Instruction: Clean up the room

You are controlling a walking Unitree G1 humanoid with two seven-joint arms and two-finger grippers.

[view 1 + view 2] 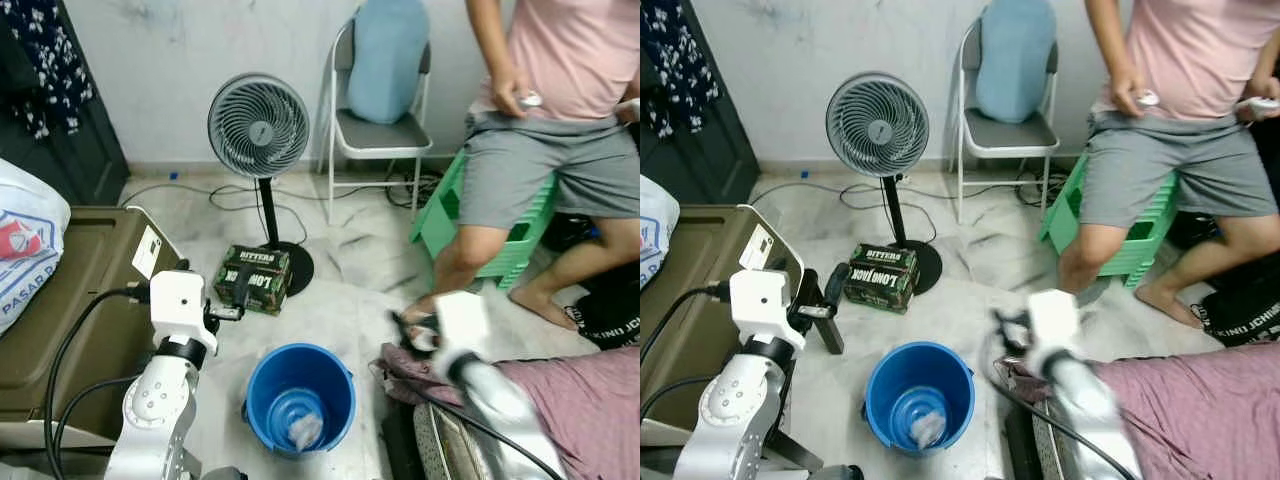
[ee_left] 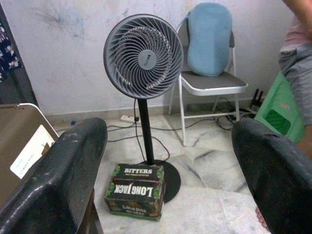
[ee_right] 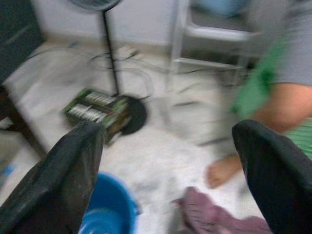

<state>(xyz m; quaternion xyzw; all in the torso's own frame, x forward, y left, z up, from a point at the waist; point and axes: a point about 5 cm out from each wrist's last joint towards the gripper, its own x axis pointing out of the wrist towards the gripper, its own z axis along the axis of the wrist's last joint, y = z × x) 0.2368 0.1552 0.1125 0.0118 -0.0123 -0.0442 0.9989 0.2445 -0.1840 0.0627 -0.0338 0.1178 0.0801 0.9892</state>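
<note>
Cloth (image 1: 560,400), mauve, heaped at lower right of the head view, one edge spilling toward the bucket (image 1: 300,395); bucket blue, bottom centre on the marble floor (image 1: 350,270), a crumpled scrap already lying in it.

Right gripper (image 1: 412,330) blurred, just above the cloth's near edge at right of centre; wrist view shows its fingers (image 3: 73,185) spread wide, nothing between them, cloth edge below.

Left gripper (image 2: 168,175) raised at lower left, fingers wide apart and empty, facing the box (image 1: 253,277) and the fan (image 1: 259,127).

Judgement: step in hand is drawing the empty right arm back from the bucket; best to slow the arm until the blur settles.

Person (image 1: 560,110) seated on a green stool (image 1: 440,215) at upper right, bare foot (image 1: 545,305) near the cloth; keep the swing low and away from it.

Chair (image 1: 380,130) at top centre against the wall.
</note>
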